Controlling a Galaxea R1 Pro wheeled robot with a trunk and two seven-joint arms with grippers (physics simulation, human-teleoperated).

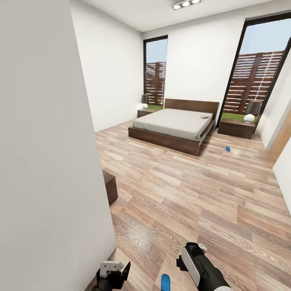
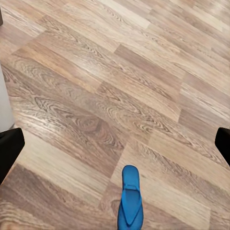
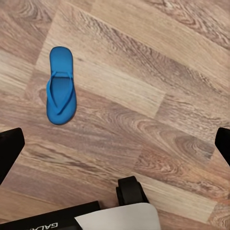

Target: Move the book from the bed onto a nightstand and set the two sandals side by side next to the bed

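Head view: the robot stands at the bedroom doorway with a white wall [image 1: 48,141] close on its left. Across the wood-plank floor [image 1: 194,194] stands the bed [image 1: 173,123], dark frame and light-grey mattress, headboard against the far wall between two tall windows. A small flat object, the book [image 1: 205,117], lies on the mattress near the headboard on the right side; its cover cannot be read at this range. A nightstand [image 1: 236,128] sits at the right of the bed with a lamp [image 1: 251,111] on top; a second nightstand [image 1: 144,112] at the left also carries a lamp [image 1: 144,101]. One blue sandal [image 1: 227,148] lies on the floor near the bed's right foot corner, apart from the frame. A dark low cabinet [image 1: 110,186] juts out from behind the near wall.

The other sandal [image 1: 165,282] lies on the floor directly in front of the robot, between the two arms.

Left wrist view: this near sandal [image 2: 130,203] shows heel-end forward, strap visible, partly cut by the frame edge. The left gripper [image 2: 115,148] stands wide, fingers at either edge, holding nothing.

Right wrist view: the same sandal [image 3: 60,85] shows whole, flat on the planks, clear of the right gripper [image 3: 115,148], which is likewise spread wide and empty. Part of the robot's base [image 3: 115,215] shows beneath.
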